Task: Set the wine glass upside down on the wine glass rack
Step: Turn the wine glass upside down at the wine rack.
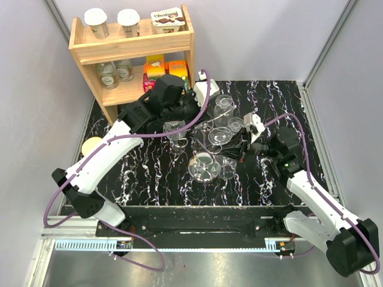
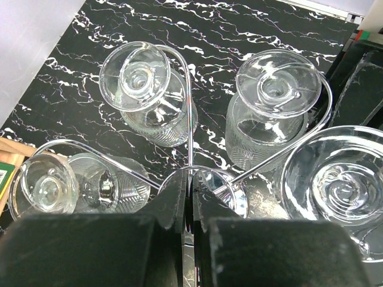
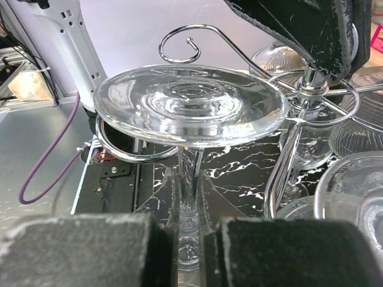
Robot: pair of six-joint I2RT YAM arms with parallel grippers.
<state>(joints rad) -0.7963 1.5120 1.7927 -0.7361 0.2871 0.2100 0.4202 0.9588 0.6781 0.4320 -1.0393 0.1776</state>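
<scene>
Starting at the upper left of the overhead view: wooden shelf, cups on top, jars and boxes underneath, standing at the back corner of the black marbled table. Moving right to the wine glass rack in the middle of that table, silver wire arms curling out from a central post. Left gripper, bottom centre of its own wrist view: clamped right down on the top of that post, black fingers pressed in from both sides, nothing but thin metal between them. Around it, other glasses hanging foot-up in the scroll arms, at the upper left, lower left and upper middle of that view. Further right, the wine glass: upside down, broad round foot on top, filling the centre of the right wrist view, sitting over a wire loop of the rack with the stem dropping through it. Cannot tell whether the foot bears on the wire or floats just above. Right gripper, bottom of that view: closed onto the stem, pads touching glass on either side, jaws apart only by the stem's width. Reaches in from the lower right of the overhead view, meeting the rack on its right side.
</scene>
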